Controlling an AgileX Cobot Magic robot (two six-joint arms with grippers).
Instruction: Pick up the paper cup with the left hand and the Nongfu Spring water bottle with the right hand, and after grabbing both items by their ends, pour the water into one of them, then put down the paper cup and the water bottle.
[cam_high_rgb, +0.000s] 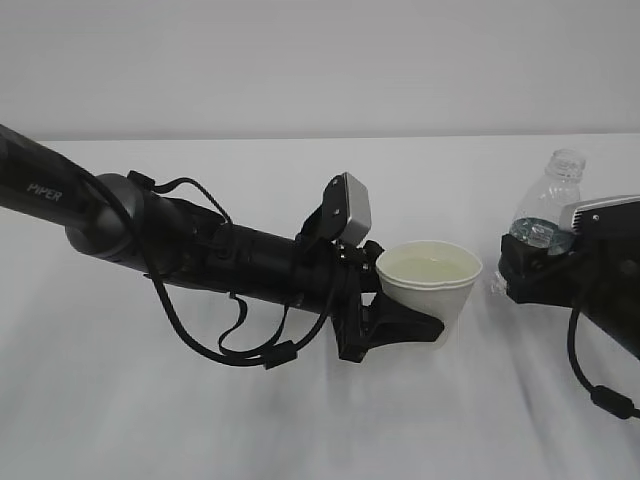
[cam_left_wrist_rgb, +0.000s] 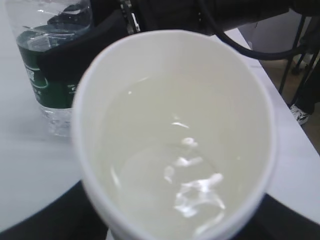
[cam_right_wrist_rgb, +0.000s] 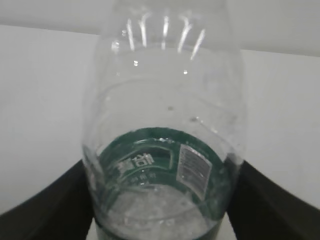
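The white paper cup (cam_high_rgb: 430, 290) stands upright mid-table with my left gripper (cam_high_rgb: 415, 322) shut on its lower body. In the left wrist view the cup (cam_left_wrist_rgb: 100, 80) fills the frame, and clear water (cam_left_wrist_rgb: 175, 165) lies in its cream inside. To its right, the clear Nongfu Spring water bottle (cam_high_rgb: 547, 205) is upright and capless. My right gripper (cam_high_rgb: 528, 268) is shut on it at the green label band. In the right wrist view the bottle (cam_right_wrist_rgb: 165, 100) sits between the dark fingers (cam_right_wrist_rgb: 45, 210), with a little water (cam_right_wrist_rgb: 160, 212) at its bottom. The bottle (cam_left_wrist_rgb: 45, 65) also shows beyond the cup.
The white table (cam_high_rgb: 300, 420) meets a pale wall (cam_high_rgb: 300, 60) at the back. A loose black cable (cam_high_rgb: 590, 370) hangs from the right arm. In the left wrist view the table's edge (cam_left_wrist_rgb: 295, 125) runs along the right, with floor and furniture legs beyond.
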